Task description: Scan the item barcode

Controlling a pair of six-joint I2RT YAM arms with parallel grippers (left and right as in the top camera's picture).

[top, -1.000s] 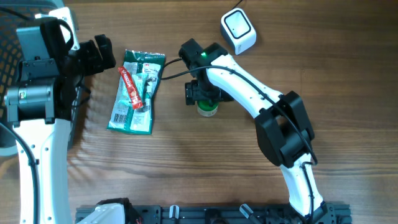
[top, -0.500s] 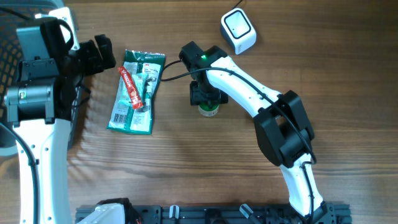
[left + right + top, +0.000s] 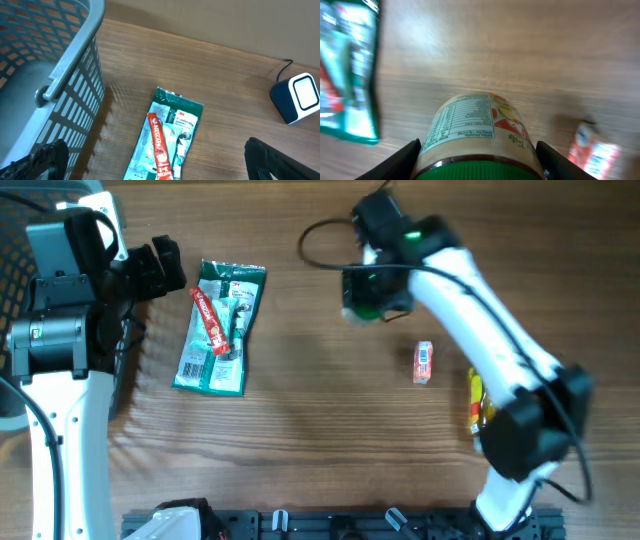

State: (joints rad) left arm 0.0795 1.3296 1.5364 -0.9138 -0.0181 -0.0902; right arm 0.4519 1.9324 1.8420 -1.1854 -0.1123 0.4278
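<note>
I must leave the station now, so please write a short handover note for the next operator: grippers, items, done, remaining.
Left gripper: open, empty, beside the basket.
Right gripper: shut on the green-lidded jar, raised off the table.
Scanner: at the table's far edge; the right arm covers it in the overhead view.
Done: jar picked up.
Left: present its barcode to the scanner; only the nutrition label shows now.

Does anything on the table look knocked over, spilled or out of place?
Nothing spilled or damaged. The red stick pack lies slanted atop the green packet; the jar is simply held in the right gripper.
</note>
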